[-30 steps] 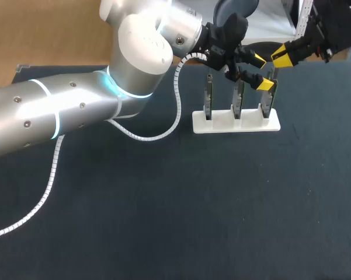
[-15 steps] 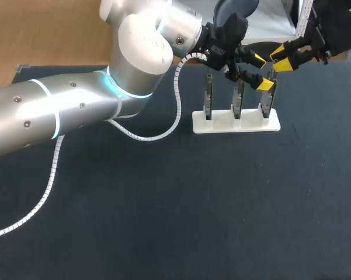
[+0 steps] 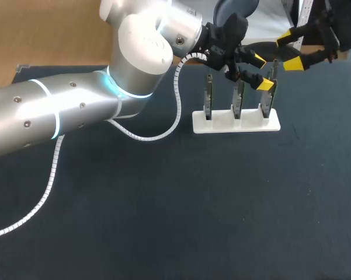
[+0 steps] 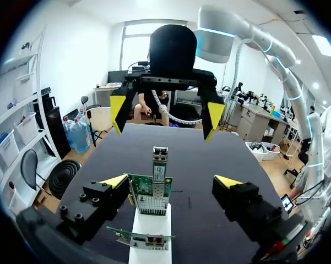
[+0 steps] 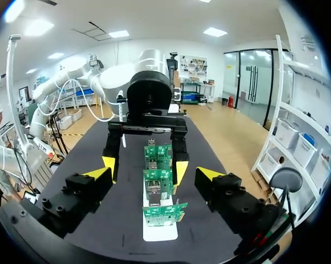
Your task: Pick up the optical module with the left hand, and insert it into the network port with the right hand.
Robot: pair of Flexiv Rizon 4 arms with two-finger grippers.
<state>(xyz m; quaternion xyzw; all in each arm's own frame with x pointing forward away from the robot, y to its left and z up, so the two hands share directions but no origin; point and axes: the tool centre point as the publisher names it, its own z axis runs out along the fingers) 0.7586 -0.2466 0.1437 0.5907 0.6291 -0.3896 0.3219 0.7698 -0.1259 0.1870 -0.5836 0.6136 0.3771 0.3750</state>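
Observation:
Three green network cards stand upright in a white stand. The optical module, a small metal plug, sticks up out of the port of the right-hand card. In the left wrist view the optical module tops that card, ahead of and between my open left gripper. My left gripper hangs over the middle and right cards, touching nothing. My right gripper is open, up and to the right of the module and apart from it; from the left wrist it shows as the right gripper beyond the cards.
The middle card and left card have bare tops. My left arm crosses the table's left half with a white coiled cable hanging from it. Dark table cloth lies open in front of the stand.
My right gripper has opened, let go of the module's top and drawn back up and to the right. The module stays in the right card. The left arm has not moved.

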